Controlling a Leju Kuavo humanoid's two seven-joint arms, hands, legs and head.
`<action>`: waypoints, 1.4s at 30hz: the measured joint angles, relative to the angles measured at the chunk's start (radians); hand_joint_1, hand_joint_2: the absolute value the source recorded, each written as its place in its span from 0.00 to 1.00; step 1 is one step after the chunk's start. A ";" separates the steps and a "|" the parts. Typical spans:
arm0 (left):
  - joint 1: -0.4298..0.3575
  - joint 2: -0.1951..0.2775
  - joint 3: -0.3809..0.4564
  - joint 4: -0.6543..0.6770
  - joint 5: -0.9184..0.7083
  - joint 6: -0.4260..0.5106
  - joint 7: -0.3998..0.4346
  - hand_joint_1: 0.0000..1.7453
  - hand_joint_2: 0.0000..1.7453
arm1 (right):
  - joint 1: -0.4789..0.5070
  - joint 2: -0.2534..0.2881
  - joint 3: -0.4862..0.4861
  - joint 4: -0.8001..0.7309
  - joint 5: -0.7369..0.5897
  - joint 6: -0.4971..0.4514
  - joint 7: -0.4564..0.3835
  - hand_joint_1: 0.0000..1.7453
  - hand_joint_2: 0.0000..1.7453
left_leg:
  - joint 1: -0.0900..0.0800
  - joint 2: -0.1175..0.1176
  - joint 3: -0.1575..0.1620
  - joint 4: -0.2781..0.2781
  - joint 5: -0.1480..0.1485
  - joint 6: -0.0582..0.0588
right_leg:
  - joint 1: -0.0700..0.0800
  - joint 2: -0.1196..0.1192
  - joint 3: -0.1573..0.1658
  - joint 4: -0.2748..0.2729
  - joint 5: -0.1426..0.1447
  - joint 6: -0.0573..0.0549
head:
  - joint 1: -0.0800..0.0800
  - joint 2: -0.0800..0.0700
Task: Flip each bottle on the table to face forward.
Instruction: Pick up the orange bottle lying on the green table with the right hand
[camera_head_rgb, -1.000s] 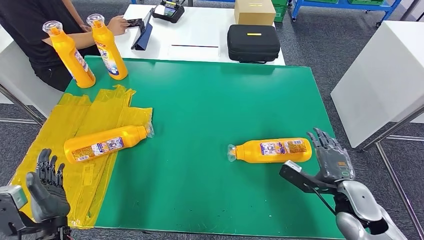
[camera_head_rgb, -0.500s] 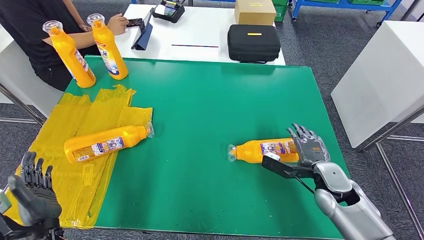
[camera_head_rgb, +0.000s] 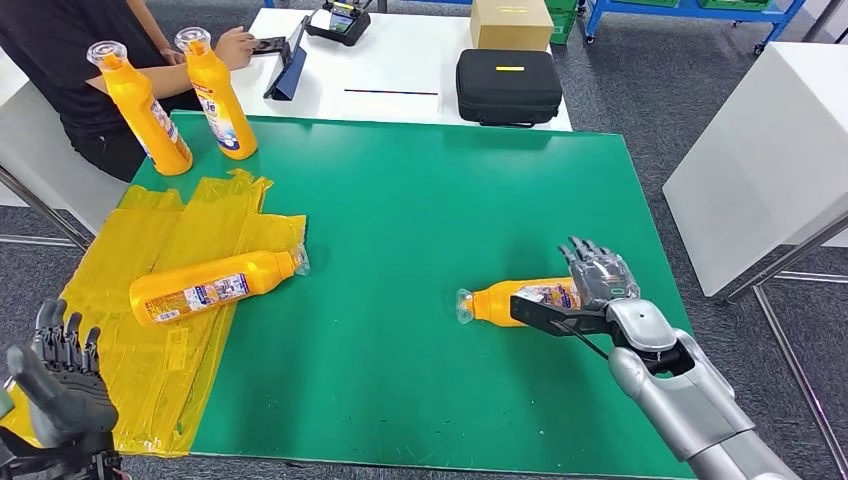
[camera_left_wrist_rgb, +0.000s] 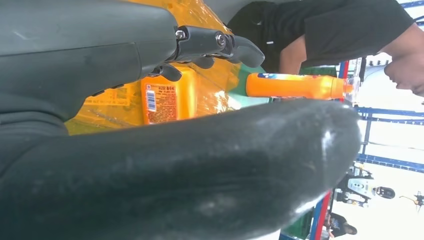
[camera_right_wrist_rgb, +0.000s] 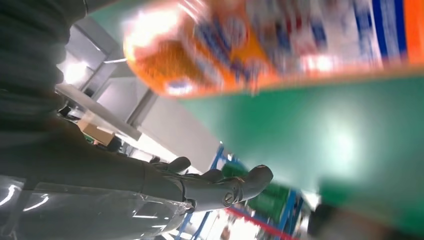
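An orange bottle (camera_head_rgb: 510, 300) lies on the green mat (camera_head_rgb: 420, 210), cap to the left, label up. My right hand (camera_head_rgb: 598, 282) hovers at its base end with fingers spread and the wrist camera along the near side; in the right wrist view the bottle (camera_right_wrist_rgb: 280, 45) is close and blurred, apart from the fingers (camera_right_wrist_rgb: 220, 187). A second bottle (camera_head_rgb: 210, 287) lies on yellow plastic bags (camera_head_rgb: 170, 240), cap to the right. Two more bottles (camera_head_rgb: 140, 110) (camera_head_rgb: 218, 95) stand upright at the back left. My left hand (camera_head_rgb: 60, 385) is open at the near left corner.
A person in black (camera_head_rgb: 60, 60) sits at the back left beside the upright bottles. Behind the mat, a white table (camera_head_rgb: 400, 60) carries a black case (camera_head_rgb: 508, 85), a cardboard box (camera_head_rgb: 510, 22) and a tablet. A white table (camera_head_rgb: 770, 150) stands to the right.
My right hand has moved left and forward, from beyond the bottle's base to over its base end. My left hand has shifted slightly at the near left corner.
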 joint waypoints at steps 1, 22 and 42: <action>-0.004 -0.002 0.004 0.000 0.000 -0.002 0.002 0.00 0.00 | -0.002 0.004 0.000 0.016 0.002 0.017 -0.002 0.00 1.00 | 0.000 0.000 0.000 0.000 0.000 0.000 | 0.000 0.000 0.000 0.000 0.000 0.000 | 0.000 0.000; -0.060 -0.004 0.018 0.009 0.013 0.003 0.014 0.00 0.00 | -0.072 0.083 -0.057 0.354 0.020 0.085 -0.017 1.00 1.00 | 0.000 0.000 0.015 0.000 -0.002 0.000 | 0.000 0.000 0.003 -0.001 -0.004 -0.005 | 0.000 0.000; -0.090 -0.005 -0.058 0.014 0.150 -0.225 0.039 0.00 1.00 | 0.019 0.295 -0.167 0.207 -0.608 0.162 -0.235 1.00 1.00 | 0.009 0.015 0.019 0.000 -0.003 -0.008 | 0.009 0.012 0.012 0.001 0.002 -0.009 | 0.000 0.000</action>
